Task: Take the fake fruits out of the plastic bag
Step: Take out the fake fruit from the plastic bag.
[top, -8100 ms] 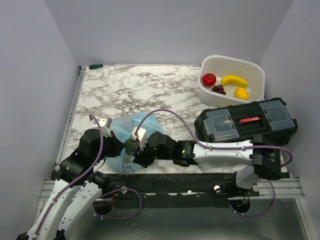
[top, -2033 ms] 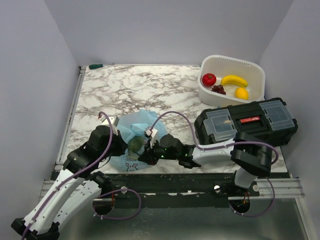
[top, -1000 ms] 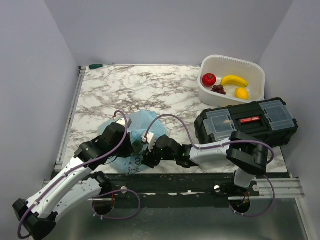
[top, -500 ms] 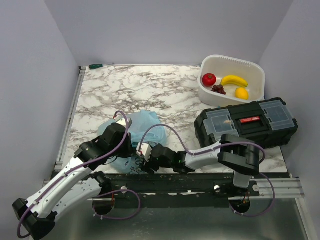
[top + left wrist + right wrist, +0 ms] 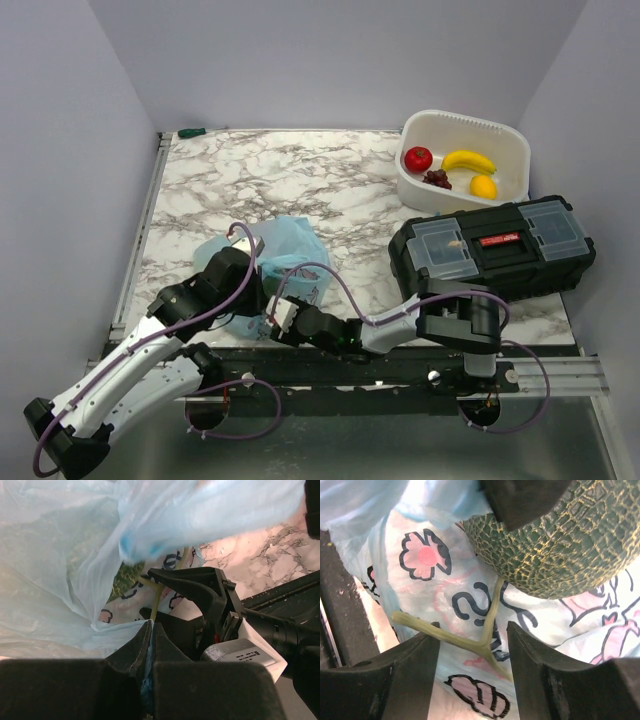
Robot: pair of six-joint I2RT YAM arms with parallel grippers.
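Well, the netted green melon (image 5: 560,540), pale forked stem (image 5: 490,611) attached, lies on the light-blue printed plastic bag (image 5: 295,238) at the counter's (image 5: 300,170) front edge. The left gripper (image 5: 149,632) pinches bag film, jaws closed; the right gripper (image 5: 472,645) jaws gape astride the stem.

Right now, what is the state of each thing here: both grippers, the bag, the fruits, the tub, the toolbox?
left gripper: shut on the plastic bag.
right gripper: open, the stem of the melon between its fingers.
plastic bag: crumpled, one fold pinched.
melon: at the bag, not yet lifted away.
tomato, banana, citrus, grapes: lying in the white tub.
white tub: upright, no lid.
toolbox: closed.
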